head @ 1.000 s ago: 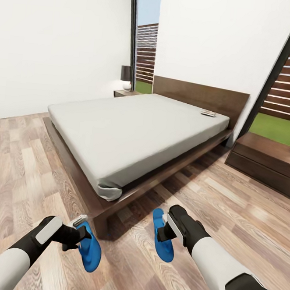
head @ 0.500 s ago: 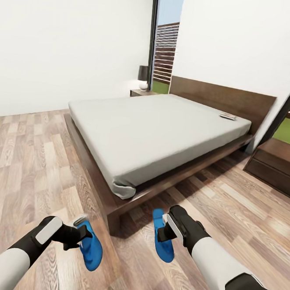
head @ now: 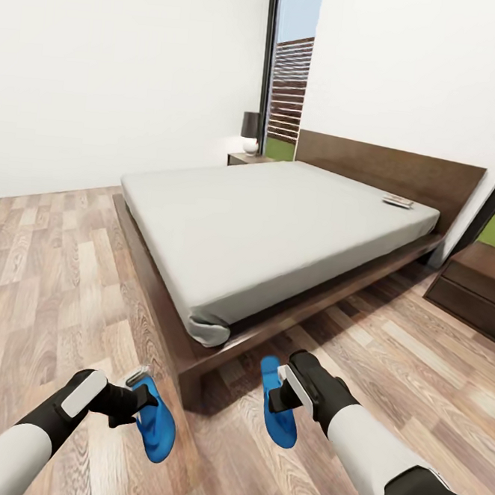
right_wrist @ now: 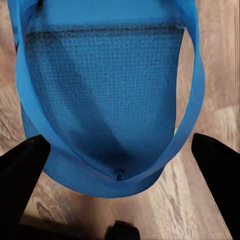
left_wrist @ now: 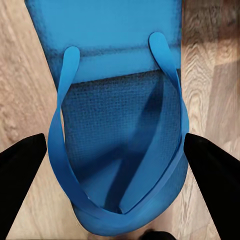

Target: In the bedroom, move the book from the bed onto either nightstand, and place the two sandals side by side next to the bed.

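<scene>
Left to right: the left gripper [head: 142, 405] is clamping one blue sandal [head: 156, 427] at its toe end and holding it above the wood-plank floor [head: 42, 275]; in the left wrist view the two dark fingers [left_wrist: 22, 165] are flanking that sandal's straps. Next, the bed [head: 264, 226] is presenting its near corner between the two arms. The right gripper [head: 278, 394] is gripping the second sandal [head: 276, 414] likewise, its fingers [right_wrist: 220, 165] at the sandal's straps. Farther right, the book [head: 398, 201] is lying on the mattress near the headboard, and a nightstand [head: 477, 286] is standing just beside the bed; a second nightstand [head: 249, 158] with a lamp [head: 251, 131] is sitting at the far side. The step in hand appears to be carrying both sandals to the bedside. The next move probably calls for lowering them onto the floor, parallel and close together. No containers are appearing.
</scene>
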